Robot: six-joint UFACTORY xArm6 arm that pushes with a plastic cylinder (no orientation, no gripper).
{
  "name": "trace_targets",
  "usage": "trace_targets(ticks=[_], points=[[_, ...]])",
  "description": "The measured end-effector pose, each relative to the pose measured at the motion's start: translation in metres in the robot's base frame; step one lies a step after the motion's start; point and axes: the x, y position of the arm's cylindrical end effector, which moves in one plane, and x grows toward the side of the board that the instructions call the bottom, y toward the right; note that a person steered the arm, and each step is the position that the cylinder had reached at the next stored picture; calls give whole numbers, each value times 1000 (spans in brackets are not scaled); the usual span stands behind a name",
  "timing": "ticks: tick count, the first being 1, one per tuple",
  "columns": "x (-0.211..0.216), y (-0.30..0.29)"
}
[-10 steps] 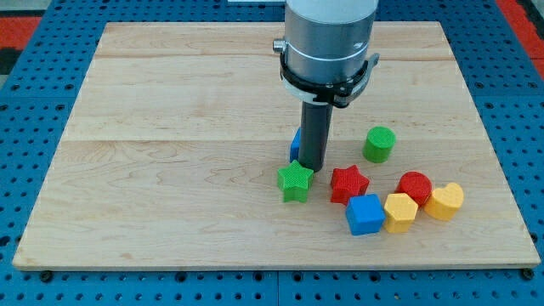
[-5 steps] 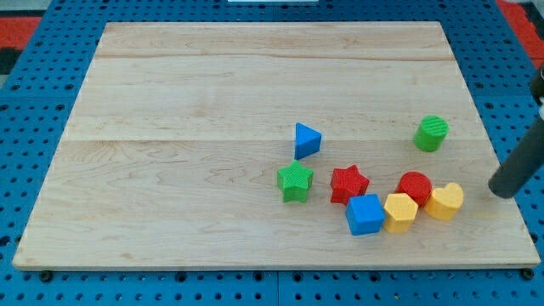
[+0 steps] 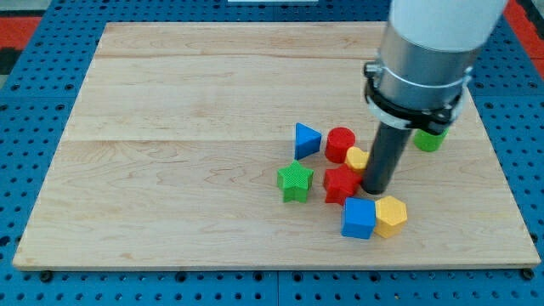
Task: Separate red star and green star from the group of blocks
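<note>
The green star (image 3: 295,182) lies near the middle of the wooden board (image 3: 170,127). The red star (image 3: 342,184) sits just to its right, touching or nearly touching my tip (image 3: 375,190), which stands at the red star's right edge. A red cylinder (image 3: 340,143) and a yellow block (image 3: 357,158), partly hidden by the rod, lie just above the red star. A blue triangle block (image 3: 307,139) is above the green star. A blue cube (image 3: 359,218) and a yellow hexagon block (image 3: 391,215) sit below my tip.
A green cylinder (image 3: 429,139) lies at the view's right, partly hidden behind the arm's grey body (image 3: 425,59). The board rests on a blue pegboard table (image 3: 527,170).
My tip moved from the board's right edge to the red star's right side. The red cylinder and a yellow block shifted up and left; the blue cube and yellow hexagon block shifted slightly.
</note>
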Motion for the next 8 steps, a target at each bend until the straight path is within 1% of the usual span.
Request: trace_targets(ticks=[1,3,5,6,8], points=[[0,-32],[0,-78],[0,-162],[4,-201],[24,-253]])
